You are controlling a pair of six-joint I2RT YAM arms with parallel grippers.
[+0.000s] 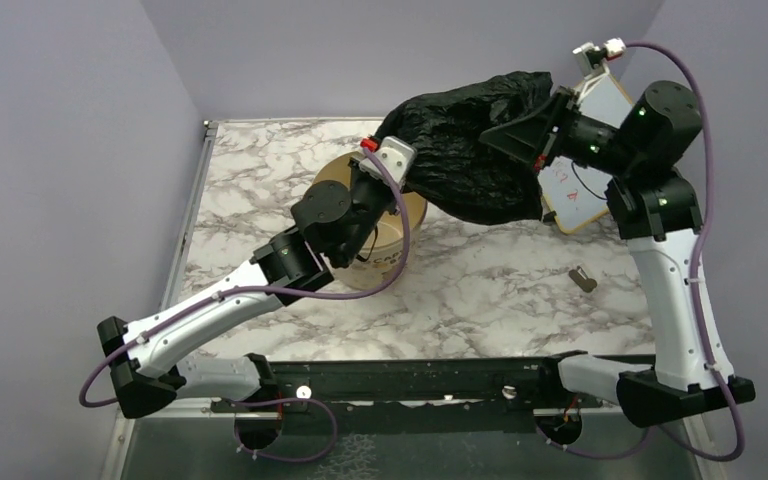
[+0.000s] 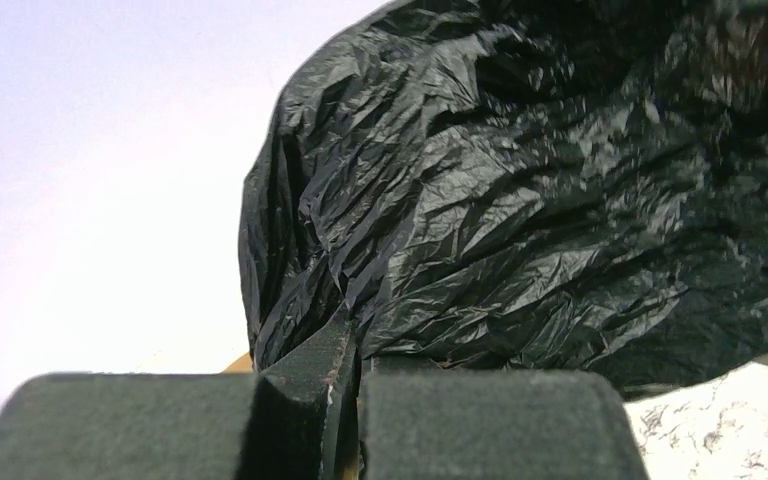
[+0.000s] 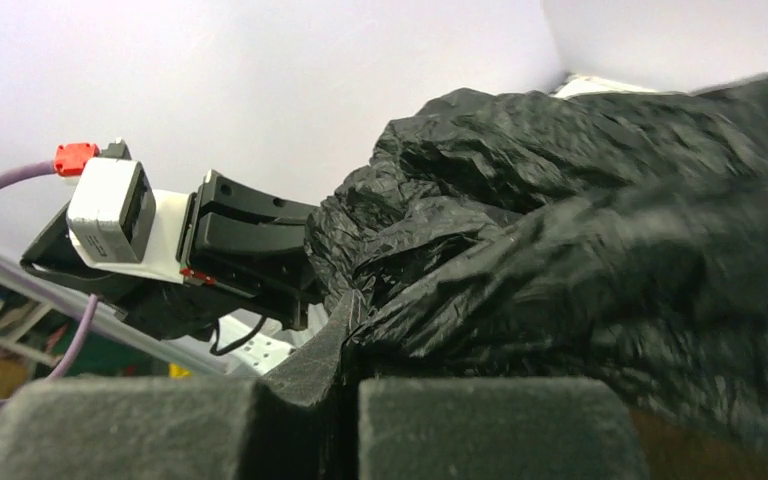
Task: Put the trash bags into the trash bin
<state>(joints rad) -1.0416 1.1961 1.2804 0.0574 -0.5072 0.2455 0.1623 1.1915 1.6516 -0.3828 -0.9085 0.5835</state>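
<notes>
The trash bag (image 1: 470, 150) is held aloft at two o'clock of the trash bin (image 1: 385, 262), pinched by the left fingers (image 2: 480, 420) and right fingers (image 3: 480, 420) — both clenched on thin film. It could be torn by tension, or draped outside the rim if lowered off-centre.

The crinkled black plastic trash bag (image 1: 470, 150) hangs at upper centre, stretched between the left end effector (image 1: 402, 170) and the right end effector (image 1: 518, 135); the round beige tub (image 1: 392, 258) stands just lower left of it on the marble counter (image 1: 480, 300); the yellow-framed white board (image 1: 578, 198) sits at upper right.
</notes>
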